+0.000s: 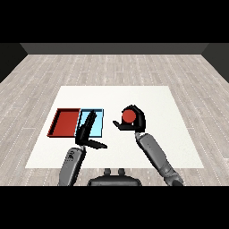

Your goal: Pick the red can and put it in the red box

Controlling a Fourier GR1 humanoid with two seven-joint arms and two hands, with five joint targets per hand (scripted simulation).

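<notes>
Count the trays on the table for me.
2: the red tray at the table's left, and the light blue tray right beside it, partly covered by the left robot hand.

White table [147, 147] carrying two trays.
A red tray [64, 122] and a blue tray [97, 117] lie flat on the table, side by side and touching; the blue tray is on the right of the red tray, both toward the table's left edge.
</notes>
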